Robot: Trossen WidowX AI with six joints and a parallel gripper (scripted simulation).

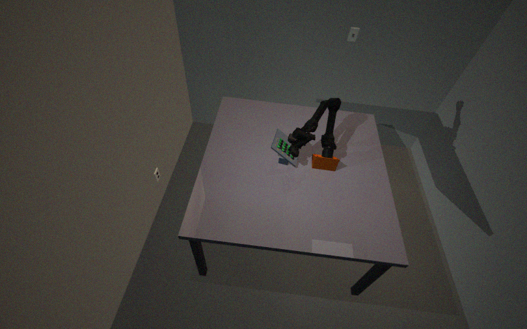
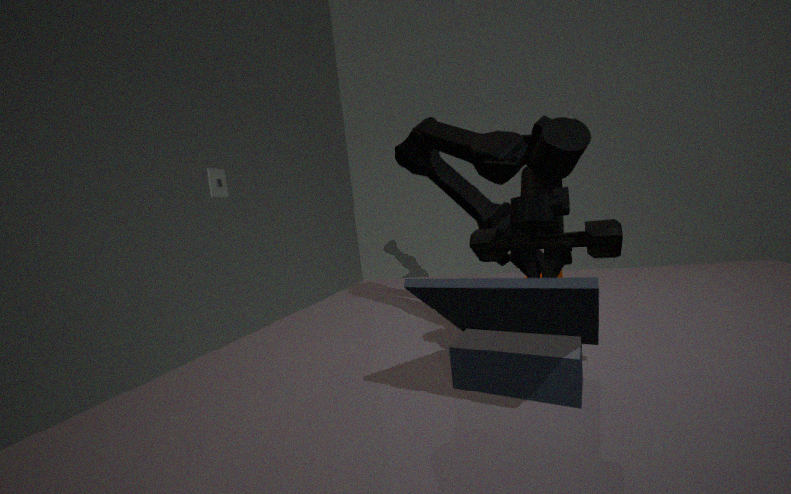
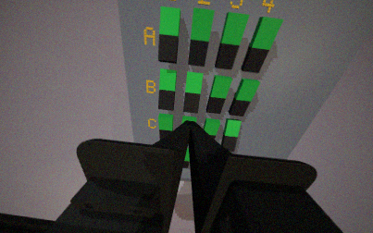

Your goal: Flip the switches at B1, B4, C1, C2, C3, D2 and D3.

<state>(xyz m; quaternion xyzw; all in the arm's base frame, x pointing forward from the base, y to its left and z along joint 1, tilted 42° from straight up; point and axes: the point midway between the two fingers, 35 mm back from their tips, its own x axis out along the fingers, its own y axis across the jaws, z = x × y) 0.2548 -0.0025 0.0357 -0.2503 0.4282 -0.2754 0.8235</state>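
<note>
The grey tilted panel [image 1: 278,135] [image 2: 509,308] [image 3: 293,69] carries rows of green-and-black switches. My gripper [image 1: 293,154] [image 2: 541,273] [image 3: 190,125] is shut and empty, and in the wrist view its fingertips cover the lower part of switch C2 [image 3: 189,118]. I cannot tell whether they touch it. B1 [image 3: 167,79], B4 [image 3: 248,90], C1 [image 3: 166,121] and C3 [image 3: 211,126] show beside or above the fingers. The green halves of B2 [image 3: 193,82] and C4 [image 3: 232,128] look brighter than their neighbours'. A sliver of D2 shows; the fingers hide most of row D.
The panel stands on a small blue-grey block [image 1: 283,161] [image 2: 515,375] on the pink-grey table [image 1: 290,212] [image 2: 264,423]. An orange block [image 1: 324,162] sits at the arm's base, to the right of the panel in the top view. Row A [image 3: 201,25] lies beyond row B.
</note>
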